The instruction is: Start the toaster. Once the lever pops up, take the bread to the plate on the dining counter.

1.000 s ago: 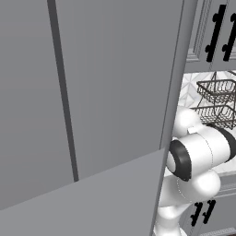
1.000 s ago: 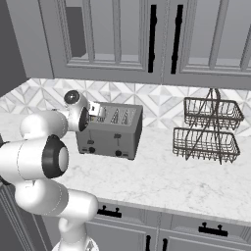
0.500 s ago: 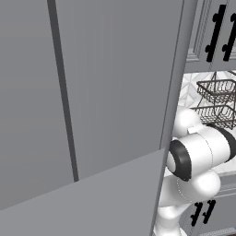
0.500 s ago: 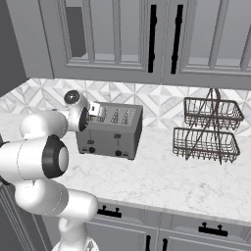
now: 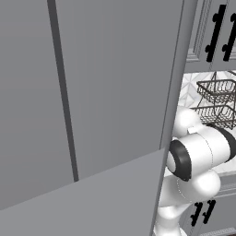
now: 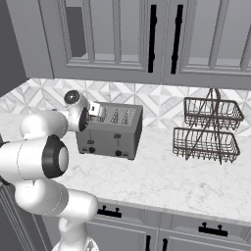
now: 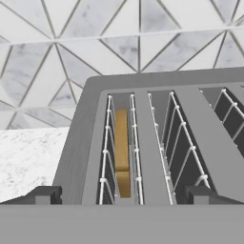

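Hovering just above the toaster (image 6: 112,131), the gripper (image 6: 96,111) sits over its left end in the right base view, jaws spread wide and holding nothing. Hand view looks at a slant over the slots: both finger tips (image 7: 45,194) show at the bottom edge, the left by the toaster's left edge, the right over the second slot. The bread (image 7: 122,150) stands on edge deep in the leftmost slot, tan-brown, caged by thin white wire guides on both sides. Top edge sits well below the slot rim, so it reads as lowered or not yet popped; cannot tell which. Lever not made out in these views; small dark knobs show on the long front face in the right base view.

Handling judgement: the slice looks thin, light, stiff enough to lift by one edge, but crumbly if squeezed hard. Best hold is across its two flat faces at the top edge, fingers going down into the slot alongside the wires. Tight fit, so the pads could snag the guides. The toaster itself looks heavy and boxy, should stay put on the marble counter (image 6: 166,181).

A two-tier wire basket (image 6: 208,130) stands well apart to the right. A grey cabinet side (image 5: 92,92) blocks most of the left base view.
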